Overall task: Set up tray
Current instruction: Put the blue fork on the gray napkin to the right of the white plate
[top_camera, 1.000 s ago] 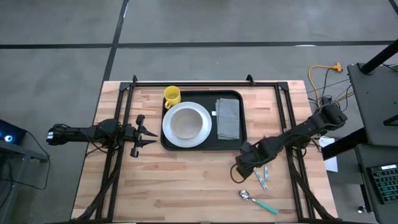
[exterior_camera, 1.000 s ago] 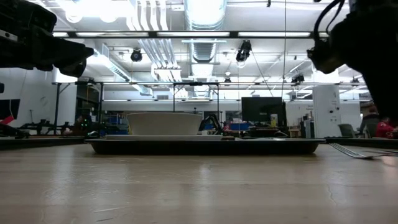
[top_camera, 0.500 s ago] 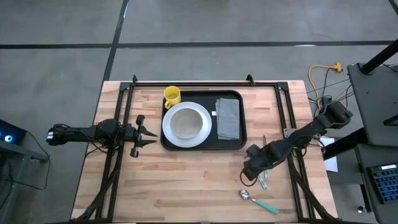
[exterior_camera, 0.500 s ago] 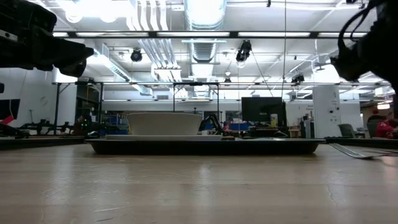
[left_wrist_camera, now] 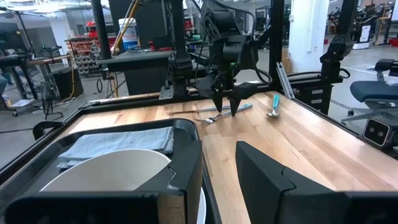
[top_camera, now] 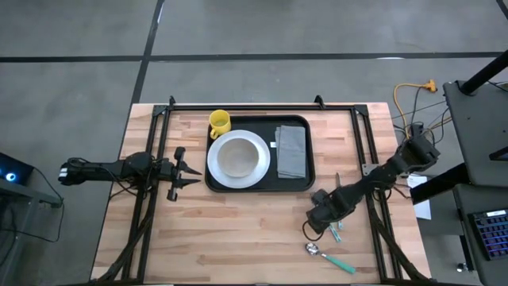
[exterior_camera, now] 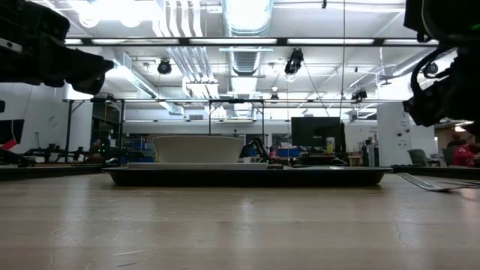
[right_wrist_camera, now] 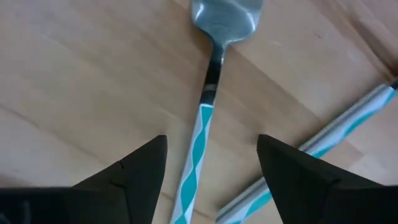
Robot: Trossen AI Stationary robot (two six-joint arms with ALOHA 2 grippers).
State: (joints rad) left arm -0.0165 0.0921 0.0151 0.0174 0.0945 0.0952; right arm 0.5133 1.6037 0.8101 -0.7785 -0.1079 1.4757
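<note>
so the right gripper [right_wrist_camera: 211,171] hangs wide open, empty, straddling a teal-handled fork [right_wrist_camera: 205,106] on the wood. the tray [top_camera: 258,184] sits mid-table holding plate [top_camera: 237,159], napkin [top_camera: 290,150]. left gripper [top_camera: 184,171] waits open beside it.

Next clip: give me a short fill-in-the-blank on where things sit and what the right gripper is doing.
The white plate and grey napkin lie on the black ____.
The yellow mug stands at the tray's far-____ corner.
The right gripper is open, its fingers on either side of a teal-handled ____.
The left gripper waits beside the tray.

Missing: tray; left; utensil
</note>
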